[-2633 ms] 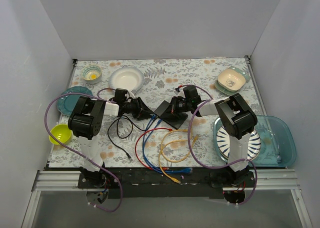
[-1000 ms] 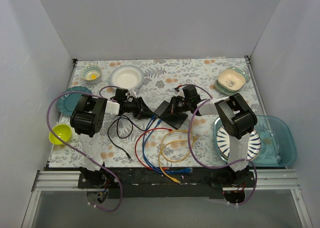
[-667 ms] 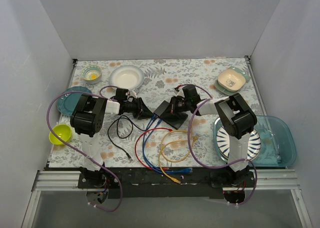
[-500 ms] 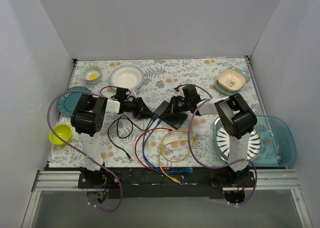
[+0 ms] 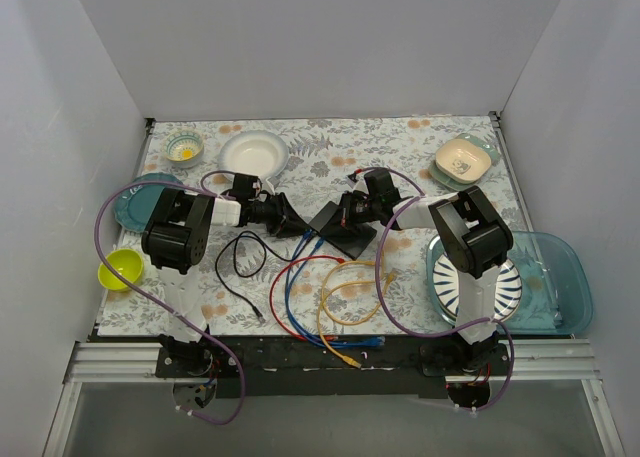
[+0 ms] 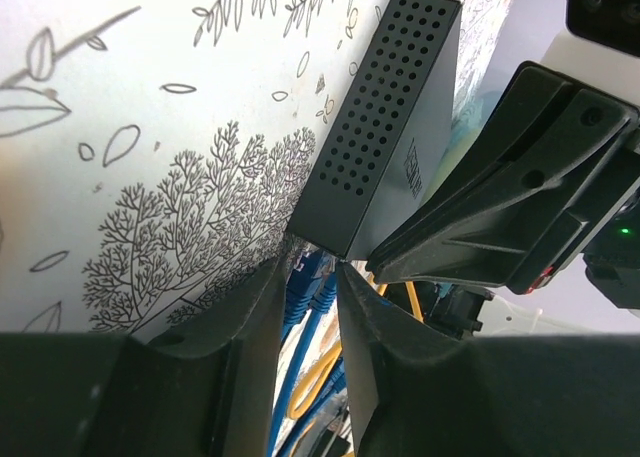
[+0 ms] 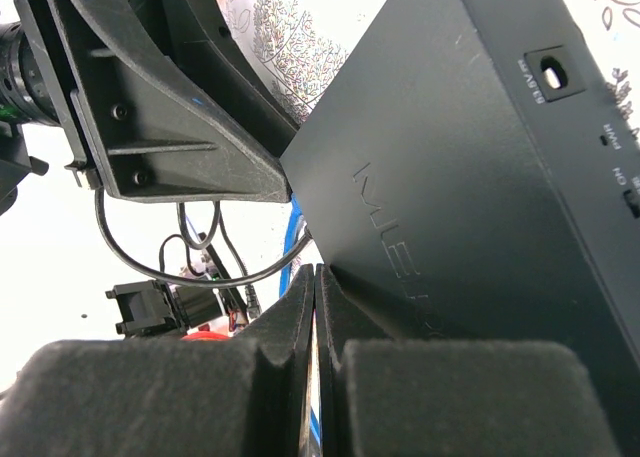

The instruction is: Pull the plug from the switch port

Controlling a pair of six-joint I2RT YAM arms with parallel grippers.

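The switch (image 5: 345, 235) is a flat black box in the middle of the mat, tilted up at its left end. It shows its perforated side in the left wrist view (image 6: 385, 127) and its top in the right wrist view (image 7: 470, 177). Two blue plugs (image 6: 310, 277) sit in its near-left corner. My left gripper (image 5: 293, 224) reaches in from the left, and its fingers (image 6: 310, 267) close in on the blue plugs from both sides. My right gripper (image 5: 333, 220) lies against the switch's top, its fingers (image 7: 316, 272) pressed together and empty.
Blue (image 5: 290, 287) cables trail from the switch to the near edge; red, yellow and black cables lie loose nearby. A white bowl (image 5: 253, 155), small bowl (image 5: 184, 147), teal plate (image 5: 130, 205), green bowl (image 5: 120, 267), beige bowl (image 5: 462, 159) and blue bin (image 5: 555, 277) ring the mat.
The left arm has shifted slightly. Both grippers stay at the switch's left end, and the cables have not moved.
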